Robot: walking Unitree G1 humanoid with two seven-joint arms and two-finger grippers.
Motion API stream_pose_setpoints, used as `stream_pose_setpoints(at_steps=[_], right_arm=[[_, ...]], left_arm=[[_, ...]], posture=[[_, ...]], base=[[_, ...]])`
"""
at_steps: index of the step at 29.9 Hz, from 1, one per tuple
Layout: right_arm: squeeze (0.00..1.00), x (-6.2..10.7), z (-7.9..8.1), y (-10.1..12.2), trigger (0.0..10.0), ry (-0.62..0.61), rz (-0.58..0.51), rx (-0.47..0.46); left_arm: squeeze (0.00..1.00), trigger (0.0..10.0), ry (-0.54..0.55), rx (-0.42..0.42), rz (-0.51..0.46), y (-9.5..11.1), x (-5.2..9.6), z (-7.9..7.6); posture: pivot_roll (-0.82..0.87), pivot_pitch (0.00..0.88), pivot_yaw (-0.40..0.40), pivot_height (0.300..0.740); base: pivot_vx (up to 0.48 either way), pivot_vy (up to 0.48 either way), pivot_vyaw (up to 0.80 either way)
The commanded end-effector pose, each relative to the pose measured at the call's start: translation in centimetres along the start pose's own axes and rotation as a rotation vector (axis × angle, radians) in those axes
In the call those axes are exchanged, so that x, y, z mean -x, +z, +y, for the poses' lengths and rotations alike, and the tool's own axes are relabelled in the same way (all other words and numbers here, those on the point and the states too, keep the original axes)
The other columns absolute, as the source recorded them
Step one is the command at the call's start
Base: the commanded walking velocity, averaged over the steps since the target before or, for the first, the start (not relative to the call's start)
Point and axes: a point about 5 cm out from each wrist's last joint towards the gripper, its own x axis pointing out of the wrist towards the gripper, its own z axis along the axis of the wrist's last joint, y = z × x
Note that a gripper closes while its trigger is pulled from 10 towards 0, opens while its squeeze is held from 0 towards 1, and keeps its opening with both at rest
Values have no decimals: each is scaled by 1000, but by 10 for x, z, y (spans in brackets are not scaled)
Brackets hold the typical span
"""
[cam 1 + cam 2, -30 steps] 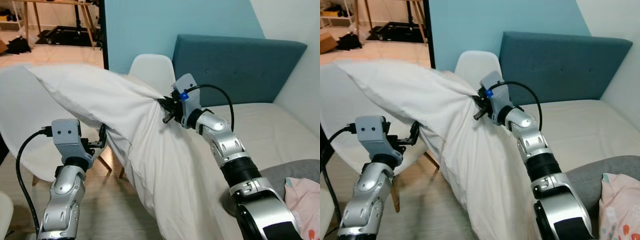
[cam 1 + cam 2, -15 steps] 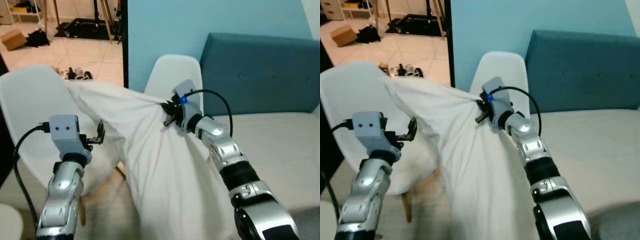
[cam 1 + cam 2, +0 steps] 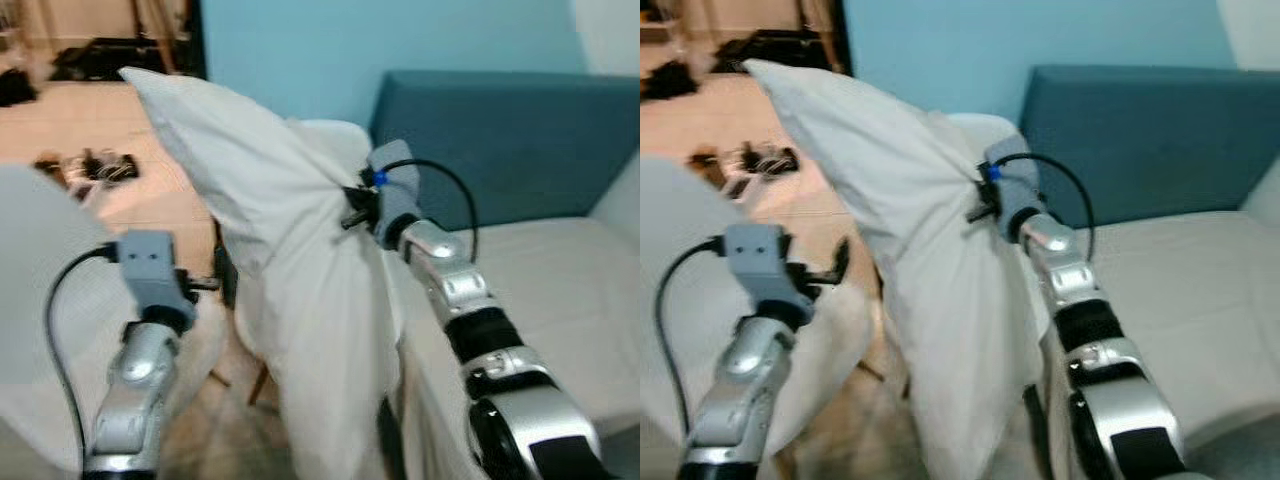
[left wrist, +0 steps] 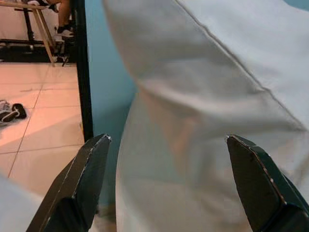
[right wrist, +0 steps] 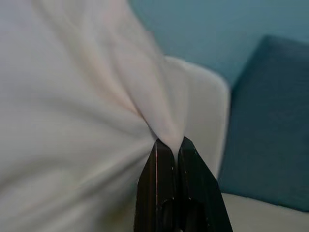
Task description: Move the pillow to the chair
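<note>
The step in hand looks like the carry: the right end effector (image 5: 170, 151) has its two black fingers pressed together on a bunched fold of the white pillow (image 3: 290, 260), which hangs from that pinch in the air, its upper corner rising away from the end effector toward the doorway and its long lower part drooping below it, beside the bed (image 3: 560, 270). The left end effector (image 4: 169, 181) is spread wide, empty, with the pillow's cloth just ahead of it between the fingertips' line but not touching either finger. A white chair (image 5: 205, 111) stands just behind the pinched fold, its pale back rising past the right end effector in front of the teal headboard (image 3: 500, 140); another pale rounded chair back (image 3: 40, 280) sits beside the left arm. The next move probably calls for swinging the hanging cloth over one seat and lowering it before letting go. Both head views are blurred, so edges are soft; the pillow hides most of the chair behind it, and its own lower end is cut off at the frame.
</note>
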Motion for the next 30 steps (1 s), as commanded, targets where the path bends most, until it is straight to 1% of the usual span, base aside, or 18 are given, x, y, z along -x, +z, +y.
stream_pose_setpoints(at_steps=[1, 8, 9, 11, 15, 18, 20, 21, 23, 24, 26, 28, 30], right_arm=[[0, -3, -1, 22, 10000, -12, -87, 8], [0, -3, -1, 27, 10000, -10, -116, 33], [0, -3, 2, 29, 10000, 19, -133, 82], [0, -3, 2, 29, 10000, 19, -133, 82], [0, -3, 4, 28, 10000, 52, -131, 172], [0, -2, 4, 26, 10000, 57, -118, 196], [0, 0, 13, 18, 10000, 156, -94, 212], [0, 0, 13, 18, 10000, 156, -94, 212], [0, 3, 26, 10, 10000, 275, -72, 260], [0, 3, 26, 10, 10000, 275, -72, 260], [0, 6, 35, 7, 10000, 355, -68, 284], [0, 7, 38, 7, 10000, 375, -69, 290], [0, 7, 36, 5, 10000, 378, -60, 322]], left_arm=[[0, 10000, 8, -12, 17, -2, 2, 4], [0, 10000, 8, -10, 19, -3, 2, 3], [0, 10000, 12, -9, 19, -2, 1, 3], [0, 10000, 12, -9, 19, -2, 1, 3], [0, 10000, 16, -9, 19, -2, 1, 2], [0, 10000, 17, -16, 18, -2, 2, 2], [0, 10000, 29, -19, 32, -3, 3, 3], [0, 10000, 29, -19, 32, -3, 3, 3], [0, 10000, 40, -20, 45, -5, 3, 3], [0, 10000, 40, -20, 45, -5, 3, 3], [0, 10000, 40, -21, 47, -5, 2, 3], [0, 10000, 39, -22, 48, -5, 2, 3], [0, 10000, 32, -41, 55, -5, 2, 1]], posture=[[-9, 0, -90, 740], [-11, 0, -89, 740], [-12, 0, -90, 740], [-12, 0, -90, 740], [-9, 0, -95, 740], [-9, 0, -95, 740], [-9, 0, -97, 740], [-9, 0, -97, 740], [-12, 0, -98, 740], [-12, 0, -98, 740], [-12, 0, -99, 740], [-12, 0, -99, 740], [-12, 0, -100, 740]], base=[[375, 0, -756], [372, 0, -656], [368, 0, 0], [368, 0, 0], [360, 0, 0], [345, 0, 0], [0, 0, 0], [0, 0, 0], [0, 0, 800], [0, 0, 800], [0, 0, 800], [0, 0, 800], [0, 0, 800]])
